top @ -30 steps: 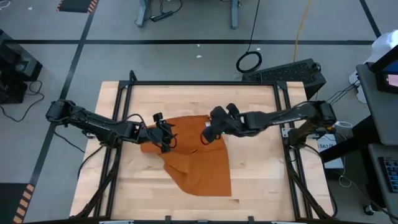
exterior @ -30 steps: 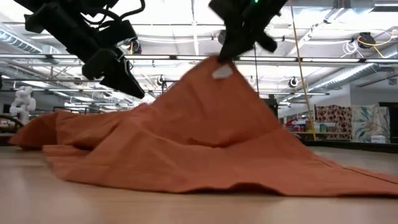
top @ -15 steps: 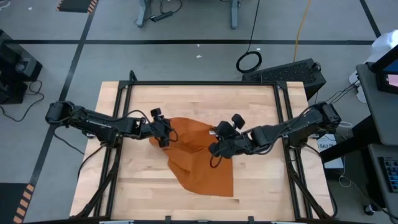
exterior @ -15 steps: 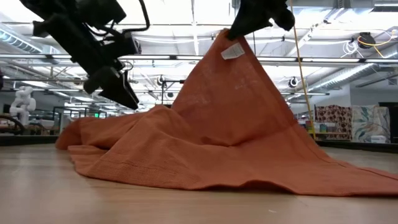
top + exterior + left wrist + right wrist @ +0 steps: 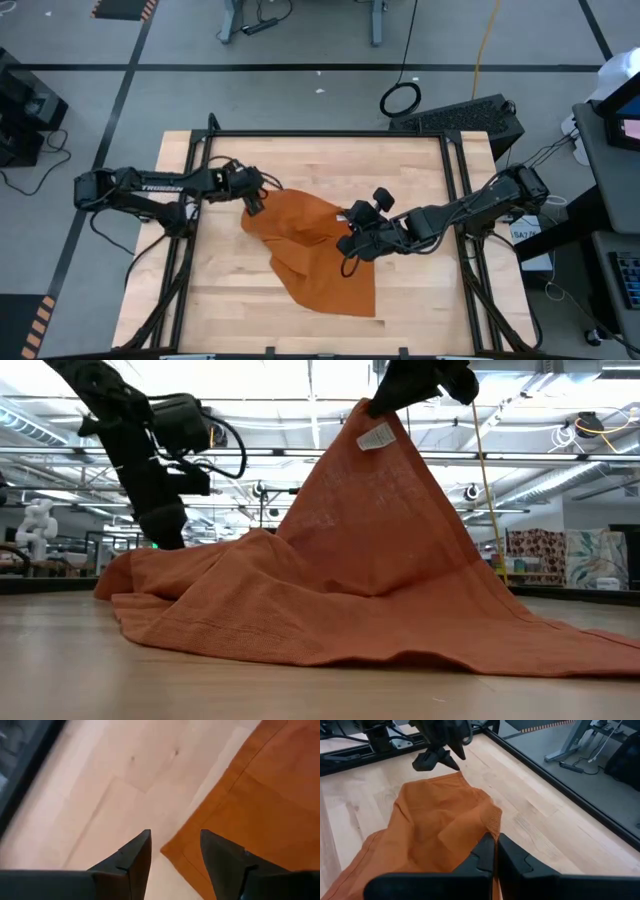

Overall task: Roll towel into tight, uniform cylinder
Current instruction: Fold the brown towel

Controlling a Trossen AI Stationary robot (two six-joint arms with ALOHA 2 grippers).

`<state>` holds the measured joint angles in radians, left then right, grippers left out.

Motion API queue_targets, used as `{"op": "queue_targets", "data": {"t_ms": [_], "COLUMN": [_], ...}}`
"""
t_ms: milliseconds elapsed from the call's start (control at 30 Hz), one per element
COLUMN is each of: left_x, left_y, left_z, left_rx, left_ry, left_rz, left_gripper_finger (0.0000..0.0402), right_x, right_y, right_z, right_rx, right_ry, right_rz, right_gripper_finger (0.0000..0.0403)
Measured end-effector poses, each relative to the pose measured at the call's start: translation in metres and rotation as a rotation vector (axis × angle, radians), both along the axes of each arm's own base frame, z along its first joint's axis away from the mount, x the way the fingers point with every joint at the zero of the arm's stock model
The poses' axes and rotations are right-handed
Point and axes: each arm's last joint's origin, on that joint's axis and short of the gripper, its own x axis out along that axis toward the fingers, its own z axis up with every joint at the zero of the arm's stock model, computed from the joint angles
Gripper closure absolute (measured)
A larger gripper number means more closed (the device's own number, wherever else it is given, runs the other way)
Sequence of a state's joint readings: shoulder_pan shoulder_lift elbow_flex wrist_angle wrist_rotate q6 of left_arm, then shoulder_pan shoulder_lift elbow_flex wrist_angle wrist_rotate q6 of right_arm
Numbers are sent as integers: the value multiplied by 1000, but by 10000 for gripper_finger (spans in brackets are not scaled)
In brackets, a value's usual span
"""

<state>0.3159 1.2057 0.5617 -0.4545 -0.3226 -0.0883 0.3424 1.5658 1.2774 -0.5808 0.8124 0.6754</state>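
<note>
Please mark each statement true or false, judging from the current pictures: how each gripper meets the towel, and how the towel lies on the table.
1. The right gripper is shut on the towel and holds part of it up off the table. True.
2. The left gripper is clamped on the towel. False: its fingers stand apart above the towel's corner and the bare wood, holding nothing.
3. The towel is already rolled into a cylinder. False: it lies spread and rumpled, with one part raised in a peak.
4. A small white tag shows near the raised peak. True.
5. The left gripper is over the towel's far-left end. True.
</note>
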Motion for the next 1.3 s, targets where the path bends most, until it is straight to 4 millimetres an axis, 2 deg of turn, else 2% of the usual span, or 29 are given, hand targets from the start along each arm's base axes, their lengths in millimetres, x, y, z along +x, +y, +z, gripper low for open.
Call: {"op": "queue_targets", "data": {"t_ms": [133, 300, 433, 733, 933, 1033, 1233, 1300], "left_x": [-5, -6, -7, -7, -4, -2, 0, 1], "left_y": [12, 19, 25, 39, 41, 39, 27, 24], "left_z": [-1, -6, -11, -32, -37, -36, -33, -30], "left_rx": [-63, -131, -111, -161, -163, -158, -154, -148], "left_ry": [-8, 6, 39, 106, 119, 113, 117, 105], "left_rz": [-4, -64, 1, 90, 68, 53, -2, -18], "left_gripper_finger": [211, 171, 148, 167, 209, 255, 382, 391], "right_x": [0, 0, 0, 0, 0, 0, 0, 0], "right_y": [0, 0, 0, 0, 0, 0, 0, 0], "right_z": [0, 0, 0, 0, 0, 0, 0, 0], "right_rx": [0, -3, -2, -12, -12, -12, -19, -19], "right_ry": [0, 3, 5, 15, 14, 14, 16, 16], "right_rz": [1, 4, 7, 18, 17, 17, 16, 15], "right_gripper_finger": [401, 401, 401, 401, 401, 401, 401, 401]}}
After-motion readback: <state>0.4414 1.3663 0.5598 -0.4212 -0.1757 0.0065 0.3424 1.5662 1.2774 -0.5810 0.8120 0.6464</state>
